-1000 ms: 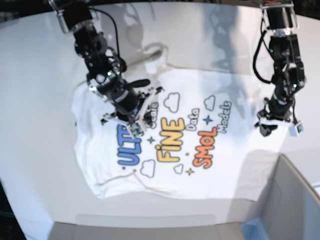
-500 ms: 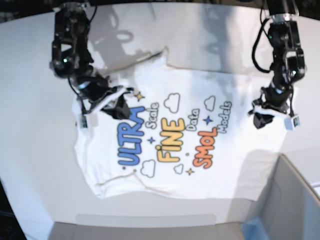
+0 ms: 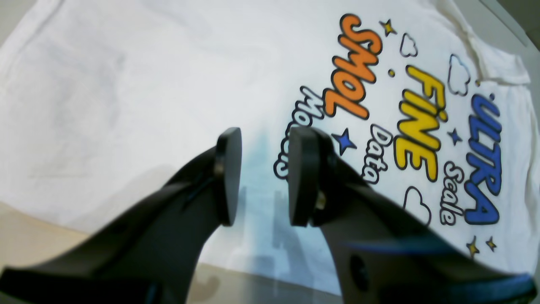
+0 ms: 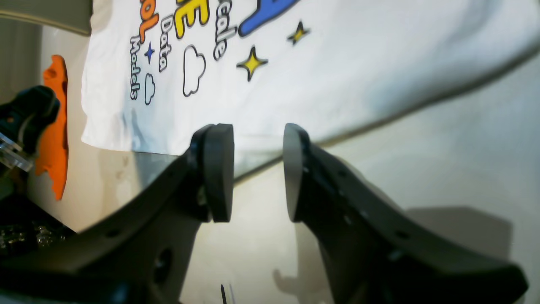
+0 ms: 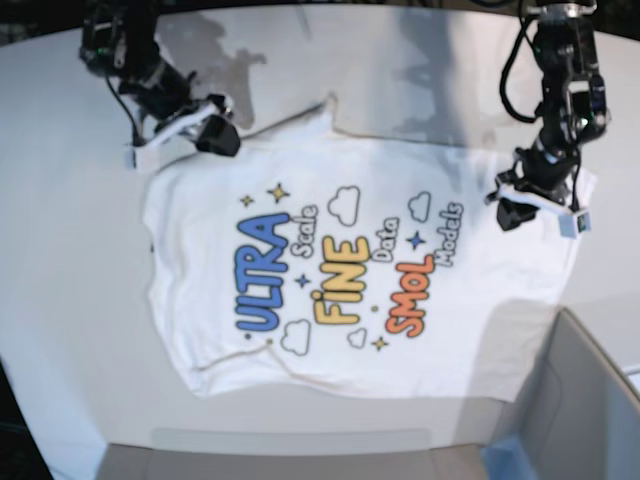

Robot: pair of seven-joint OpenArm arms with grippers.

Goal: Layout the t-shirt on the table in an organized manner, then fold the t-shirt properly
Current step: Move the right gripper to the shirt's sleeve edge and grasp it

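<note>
Parted left claw [image 3: 261,177] above t-shirt [image 3: 168,84], nothing held

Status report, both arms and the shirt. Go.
Left gripper open, empty, over shirt's edge. Right gripper open, empty, at the opposite edge. T-shirt print up on table, some wrinkles, unfolded. Nothing on it.

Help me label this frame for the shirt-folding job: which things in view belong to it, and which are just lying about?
Part of the job:
- t-shirt, spread print-up
- table under it
- left gripper, open over the shirt's edge
- right gripper, open near the shirt's corner

Just lying about:
- grey box with a blue corner, at the table's edge
</note>
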